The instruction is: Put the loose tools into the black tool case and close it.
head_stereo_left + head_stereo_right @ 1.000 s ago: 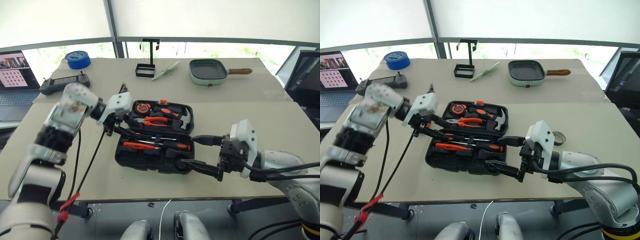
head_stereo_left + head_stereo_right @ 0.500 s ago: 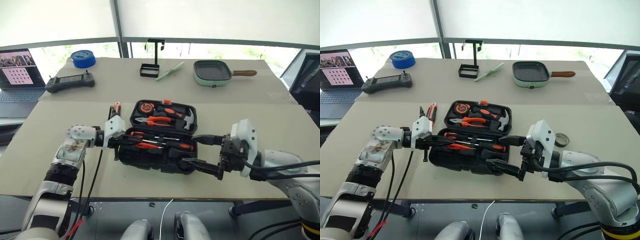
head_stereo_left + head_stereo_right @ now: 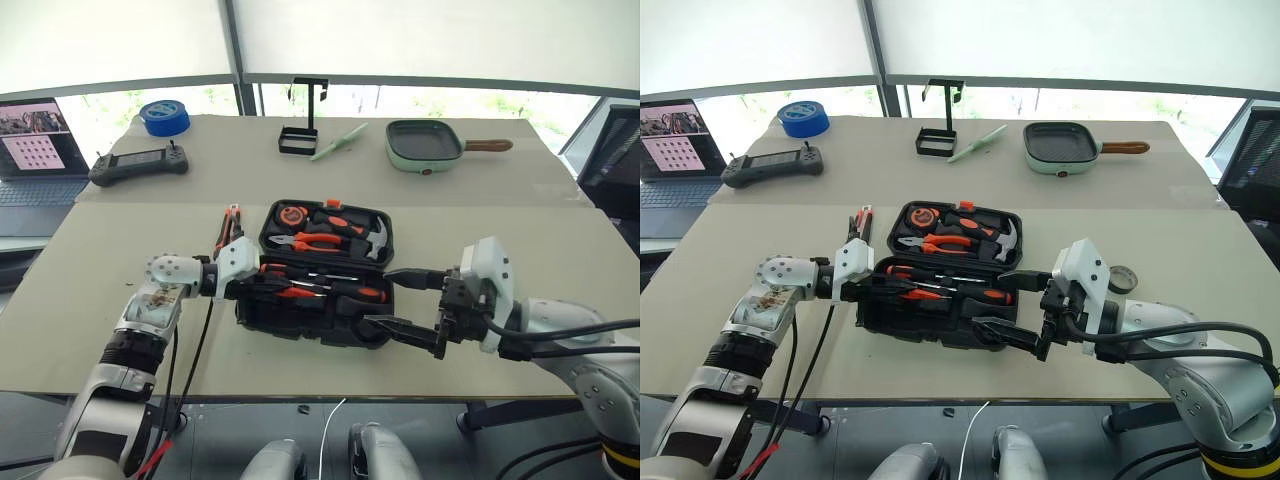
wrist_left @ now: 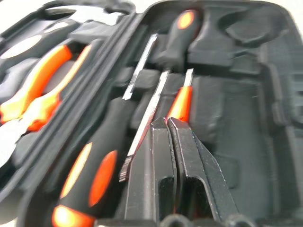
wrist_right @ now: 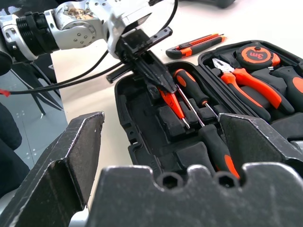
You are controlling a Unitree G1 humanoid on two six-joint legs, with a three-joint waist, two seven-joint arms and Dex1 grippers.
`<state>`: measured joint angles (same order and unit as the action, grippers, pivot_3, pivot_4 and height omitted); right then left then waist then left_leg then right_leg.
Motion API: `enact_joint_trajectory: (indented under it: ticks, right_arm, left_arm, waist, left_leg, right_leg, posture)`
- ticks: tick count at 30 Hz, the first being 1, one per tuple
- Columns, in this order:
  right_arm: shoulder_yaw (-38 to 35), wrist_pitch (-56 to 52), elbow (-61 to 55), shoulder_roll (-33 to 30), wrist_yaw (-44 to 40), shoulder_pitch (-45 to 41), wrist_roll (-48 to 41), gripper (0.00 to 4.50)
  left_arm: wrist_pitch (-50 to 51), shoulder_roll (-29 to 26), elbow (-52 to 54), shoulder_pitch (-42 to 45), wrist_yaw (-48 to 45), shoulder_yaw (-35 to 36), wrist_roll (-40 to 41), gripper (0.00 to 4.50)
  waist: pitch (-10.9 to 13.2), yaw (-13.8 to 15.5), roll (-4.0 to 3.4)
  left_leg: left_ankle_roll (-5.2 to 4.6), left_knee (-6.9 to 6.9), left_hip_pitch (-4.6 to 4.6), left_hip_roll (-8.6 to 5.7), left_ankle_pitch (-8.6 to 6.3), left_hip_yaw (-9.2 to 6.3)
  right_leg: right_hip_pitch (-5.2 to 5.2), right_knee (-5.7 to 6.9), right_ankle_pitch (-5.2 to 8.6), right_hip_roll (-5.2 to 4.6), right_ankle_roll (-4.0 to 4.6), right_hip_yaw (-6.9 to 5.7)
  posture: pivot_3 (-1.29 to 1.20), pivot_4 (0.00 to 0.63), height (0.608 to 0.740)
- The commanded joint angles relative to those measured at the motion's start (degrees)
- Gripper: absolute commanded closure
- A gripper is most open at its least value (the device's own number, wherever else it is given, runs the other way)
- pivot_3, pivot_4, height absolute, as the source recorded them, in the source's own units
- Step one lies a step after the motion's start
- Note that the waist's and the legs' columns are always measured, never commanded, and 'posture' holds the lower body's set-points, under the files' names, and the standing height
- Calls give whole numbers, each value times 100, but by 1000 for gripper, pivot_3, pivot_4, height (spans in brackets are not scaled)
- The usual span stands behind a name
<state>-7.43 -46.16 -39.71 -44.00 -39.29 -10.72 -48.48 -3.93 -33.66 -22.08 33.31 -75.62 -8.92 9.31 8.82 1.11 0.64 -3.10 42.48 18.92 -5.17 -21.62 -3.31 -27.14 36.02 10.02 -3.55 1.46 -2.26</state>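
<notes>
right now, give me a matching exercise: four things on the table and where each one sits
Things:
1. utility knife
2. tape roll
3. slim orange screwdriver
4. pliers

Places:
A. far half of the tool case
B. near half of the case, under the shut left gripper
C. table, left of the case
D. table, right of the case

Pairs: 1-C, 2-D, 3-B, 4-A

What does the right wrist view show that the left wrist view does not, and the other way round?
Right wrist view, not the left: the utility knife on the table beside the black tool case, the tape measure, the open right gripper. Left wrist view, not the right: nothing new, just the shut left gripper from behind. Both: the slim orange screwdriver at its tips, two black-and-orange screwdrivers, the pliers.
</notes>
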Motion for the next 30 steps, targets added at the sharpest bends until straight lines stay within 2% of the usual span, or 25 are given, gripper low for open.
enact_joint_trajectory:
  ticks: [1, 8, 14, 22, 25, 28, 30]
  right_arm:
    - [-55, 92, -104, 33, 38, -46, -67, 0]
    - [-66, 72, -118, 25, 56, -66, -115, 0]
    - [-78, 72, -174, 12, 50, -14, -138, 0]
    - [-19, 163, -116, 8, -30, -46, -21, 0]
    - [95, 264, 29, 10, -114, -245, 149, 0]
    - [221, 348, 293, 70, -220, -531, 244, 0]
    - [330, 413, 529, 126, -347, -762, 317, 0]
  left_arm:
    - [-304, -63, -145, 61, 86, -21, -171, 4414]
    - [-610, -31, -769, 241, 239, -79, -389, 4414]
    - [566, -68, 201, 218, -44, 185, 407, 4414]
    - [892, -291, 271, 326, 202, 439, 396, 4414]
    - [1734, -711, 737, 144, 449, 907, 687, 3705]
    - [2311, -1194, 1294, -463, 848, 1511, 837, 2544]
    - [2804, -1469, 1700, -1080, 1200, 2152, 1010, 1847]
  waist:
    - [0, 5, 0]
    - [-1, 24, -1]
    - [-1, -18, -2]
    - [-1, -35, -2]
    - [0, -61, 0]
    - [0, -135, 0]
    - [0, -168, -2]
  left_leg:
    - [0, 0, 0, 0, 0, 0]
    - [0, 2, -11, 0, 0, 0]
    - [-1, -12, -19, 2, -1, 1]
    - [-2, -17, -17, 2, -1, 1]
    - [-2, -17, -17, 1, -1, 1]
    - [-1, -31, -23, 3, -1, 2]
    - [-1, -58, -44, 1, -1, 3]
  right_leg:
    - [0, 0, 0, 0, 0, 0]
    - [12, 2, -1, -2, 1, 1]
    - [13, 2, -2, 1, 2, 7]
    - [10, -5, -2, 1, 1, 4]
    - [10, -5, -2, 2, 1, 4]
    - [1, -5, -2, 8, 2, 13]
    - [3, -8, -2, 9, 2, 16]
  posture:
    - [0, 150, 740]
    - [0, 150, 740]
    - [0, 150, 740]
    - [0, 150, 740]
    - [0, 150, 740]
    - [0, 150, 740]
    - [0, 150, 740]
